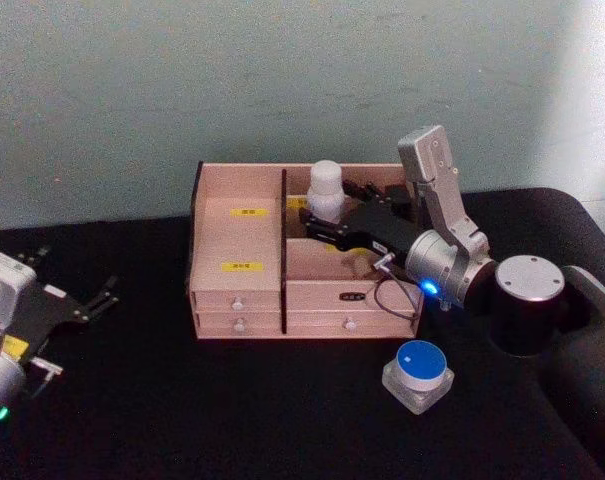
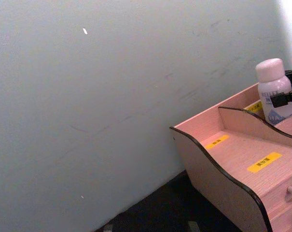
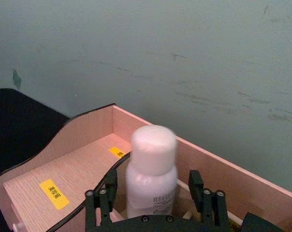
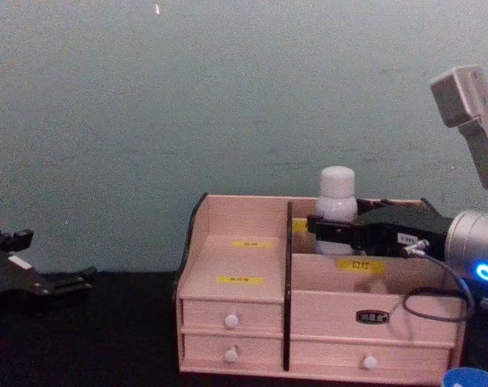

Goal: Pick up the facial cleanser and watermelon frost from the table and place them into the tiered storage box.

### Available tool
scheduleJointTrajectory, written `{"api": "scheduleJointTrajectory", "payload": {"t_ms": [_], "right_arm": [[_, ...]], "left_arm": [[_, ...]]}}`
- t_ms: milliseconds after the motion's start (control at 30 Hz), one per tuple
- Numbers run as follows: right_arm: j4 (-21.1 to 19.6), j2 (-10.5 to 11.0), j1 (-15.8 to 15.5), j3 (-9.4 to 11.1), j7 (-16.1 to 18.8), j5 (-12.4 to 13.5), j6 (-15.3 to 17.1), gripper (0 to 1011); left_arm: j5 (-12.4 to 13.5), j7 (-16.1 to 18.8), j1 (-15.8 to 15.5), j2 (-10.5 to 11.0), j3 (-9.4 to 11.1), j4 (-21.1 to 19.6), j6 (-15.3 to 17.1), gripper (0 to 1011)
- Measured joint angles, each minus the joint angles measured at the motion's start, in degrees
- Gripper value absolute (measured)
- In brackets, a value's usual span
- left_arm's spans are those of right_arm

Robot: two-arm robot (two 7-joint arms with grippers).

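Your right gripper point(image 1: 332, 212) has its fingers either side of the facial cleanser point(image 1: 325, 183) at the back right bay of the tiered storage box point(image 1: 212, 240). I can't tell if they're actually pinching, so release it unseated and it'll likely topple. The watermelon frost point(image 1: 419, 372) sits on the black table point(image 1: 182, 420) right by that arm, easy to clip backing out; left gripper point(image 1: 77, 278) is parked wide open far left, pale wall point(image 1: 282, 80) close behind.

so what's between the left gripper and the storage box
Nothing: in the head view the black table between the left gripper and the tiered storage box is bare.
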Motion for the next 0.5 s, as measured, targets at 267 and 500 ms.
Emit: {"api": "scheduleJointTrajectory", "payload": {"t_ms": [267, 500], "right_arm": [[0.00, 0.00, 0.00, 0.00, 0.00, 0.06, 0.00, 1002], [-1.91, 0.51, -0.90, 0.31, 0.00, 0.05, -0.06, 1003]], "left_arm": [[0.00, 0.00, 0.00, 0.00, 0.00, 0.00, 0.00, 1001], [0.00, 0.00, 0.00, 0.00, 0.00, 0.00, 0.00, 1001]]}}
